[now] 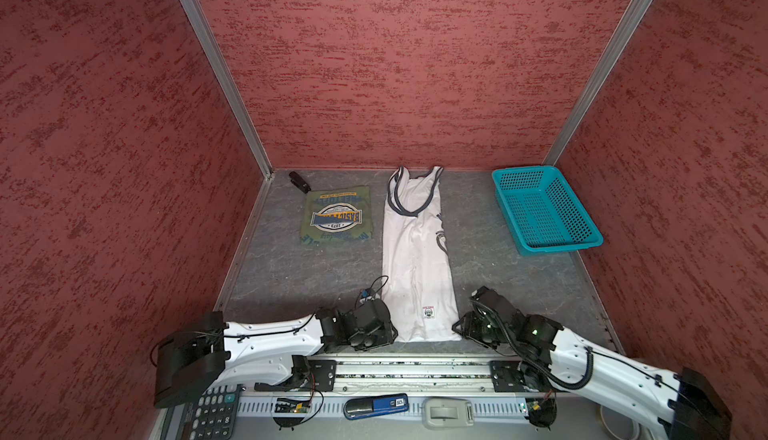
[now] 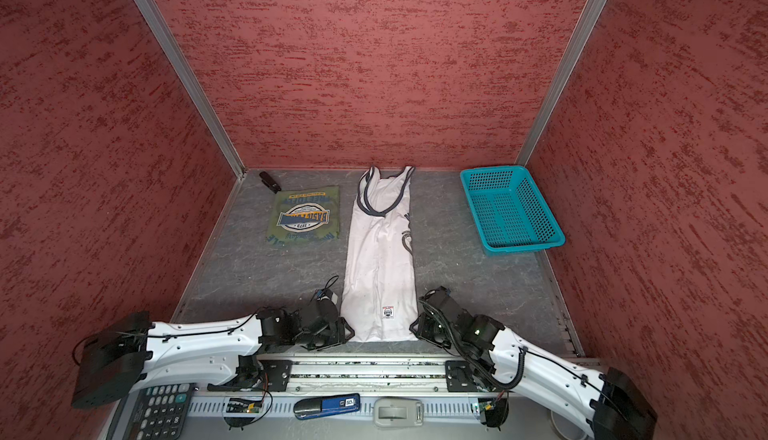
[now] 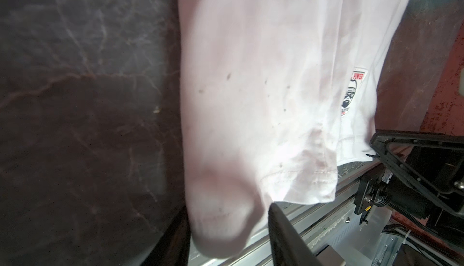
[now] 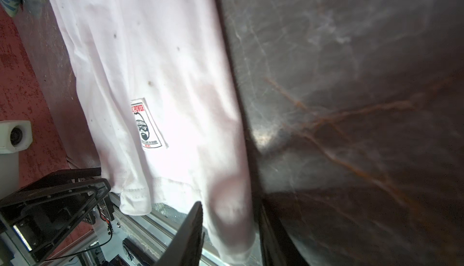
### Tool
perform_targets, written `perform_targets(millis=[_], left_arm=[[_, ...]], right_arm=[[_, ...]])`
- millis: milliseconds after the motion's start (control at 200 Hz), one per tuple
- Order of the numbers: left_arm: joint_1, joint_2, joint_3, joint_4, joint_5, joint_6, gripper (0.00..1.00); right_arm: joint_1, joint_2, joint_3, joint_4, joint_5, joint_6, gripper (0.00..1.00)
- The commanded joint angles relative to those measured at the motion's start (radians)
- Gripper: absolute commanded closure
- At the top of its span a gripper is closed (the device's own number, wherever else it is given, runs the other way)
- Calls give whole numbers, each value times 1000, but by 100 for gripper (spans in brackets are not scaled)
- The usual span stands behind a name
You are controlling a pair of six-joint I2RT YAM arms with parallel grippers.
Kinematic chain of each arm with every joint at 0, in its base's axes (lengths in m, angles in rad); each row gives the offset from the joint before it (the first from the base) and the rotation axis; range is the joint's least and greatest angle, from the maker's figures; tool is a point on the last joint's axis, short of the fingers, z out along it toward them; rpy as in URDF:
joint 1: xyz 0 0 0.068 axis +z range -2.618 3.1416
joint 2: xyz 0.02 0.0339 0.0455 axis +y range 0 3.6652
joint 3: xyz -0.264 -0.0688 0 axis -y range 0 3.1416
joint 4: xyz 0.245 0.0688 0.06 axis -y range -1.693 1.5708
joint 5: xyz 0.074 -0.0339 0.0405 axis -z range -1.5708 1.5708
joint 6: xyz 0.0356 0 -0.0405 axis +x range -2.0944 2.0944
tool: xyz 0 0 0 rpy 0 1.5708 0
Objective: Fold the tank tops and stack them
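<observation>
Shirt-folding cell, seen from above and from both wrists: at the near edge of the grey counter [image 1: 291, 276], my left claw [image 1: 392, 333] and my right claw [image 1: 457, 328] flanked the hem of the white tank top [image 1: 415, 251], one at each bottom corner. The white tank top [image 2: 380, 251] lay flat down the middle of the counter, folded lengthwise into a long narrow strip. Its grey-trimmed straps pointed toward the back wall [image 1: 395, 64] and its hem toward my arms, and a small printed label [image 1: 428, 312] sat just above the hem.

From the left wrist, the hem's corner bulged between the two dark fingers [image 3: 283, 232] of my left claw [image 3: 228, 217], which stood narrow about the cloth; whether they pinched it or only bracketed it, I could not tell. The right wrist told the same story: the opposite corner filled the gap of my right claw [image 4: 229, 209], a finger close on either side, and the grip itself was not to be made out.

The olive green tank top [image 1: 338, 217] lay apart at the back left of the counter, folded into a neat square with its blue-and-yellow badge print facing up. A small black object [image 1: 299, 181] lay just behind it. The turquoise mesh basket [image 1: 561, 244] stood at the back right, well clear of both shirts, the white one lying between it and the olive one
</observation>
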Motion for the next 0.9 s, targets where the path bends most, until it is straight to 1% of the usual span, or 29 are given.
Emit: perform_targets(millis=[0,40,120,165,250,301,351,486,551,621,666,716,761,826,897], left_arm=[[-26,9,-4,-14,-15,-2,64],[-34,8,-4,-6,-18,-5,70],[-49,10,2,6,-24,-7,76],[-57,10,7,4,-32,-11,80],[-76,4,23,-2,-48,-13,90],[-96,-2,41,-19,-66,-16,95],[-124,-14,65,-53,-92,-20,98],[-209,-52,171,-178,-203,-20,100],[-211,-63,222,-222,-230,0,100],[-176,-65,276,-246,-236,58,100],[-137,-62,312,-262,-225,112,100],[-81,-57,351,-274,-216,164,100],[-14,-51,378,-273,-197,210,100],[95,-33,411,-268,-154,264,100],[207,-6,433,-224,-91,319,100]], right_arm=[[30,37,-19,41,41,76,68],[38,50,-17,61,40,78,73],[56,76,1,75,49,81,83],[74,82,22,62,65,80,89],[121,72,65,7,112,90,98],[149,58,84,-25,129,100,100],[180,41,98,-60,150,115,100],[264,-40,159,-177,221,163,100],[270,-75,206,-226,252,153,100],[270,-93,270,-275,313,118,100],[267,-82,321,-288,365,68,100],[249,-43,380,-295,424,0,100],[213,11,442,-293,454,-71,100],[132,107,521,-260,439,-190,100],[12,205,589,-192,361,-311,100]])
